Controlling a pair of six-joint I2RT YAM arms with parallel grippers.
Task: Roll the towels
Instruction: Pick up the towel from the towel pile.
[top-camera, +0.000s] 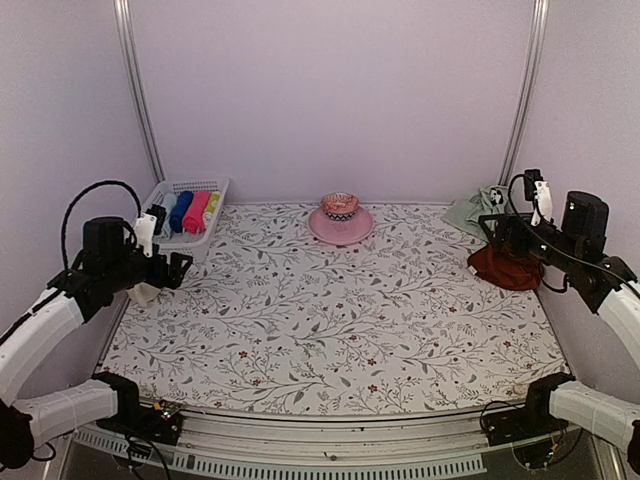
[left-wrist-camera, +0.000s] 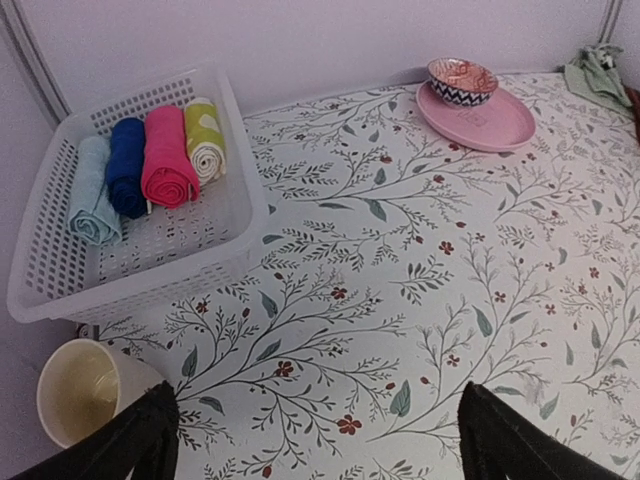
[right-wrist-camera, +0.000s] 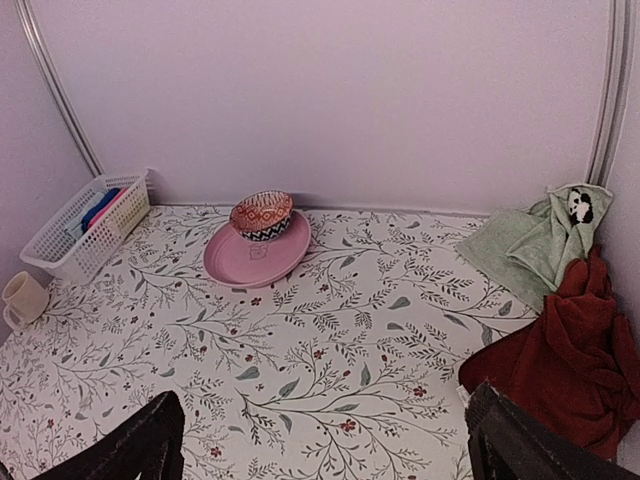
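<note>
At far right of floral cover (top-camera: 330, 330): red-brown towel (right-wrist-camera: 565, 370) crumpled, pale green towel (right-wrist-camera: 520, 245) bunched behind, touching it. Left gripper (left-wrist-camera: 318, 435) beside basket (left-wrist-camera: 60, 290), jaws spread wide, empty. Right gripper (right-wrist-camera: 320, 440) near red-brown towel, jaws wide, empty.

Mid + front of table cover (top-camera: 330, 330) open, free passage. Obstacles: basket (top-camera: 188, 215) back-left, cup (left-wrist-camera: 80, 395) just on its near side, plate (top-camera: 322, 230) w/ bowl (top-camera: 340, 205) back-centre, towels (top-camera: 505, 268) heaped back-right corner
</note>
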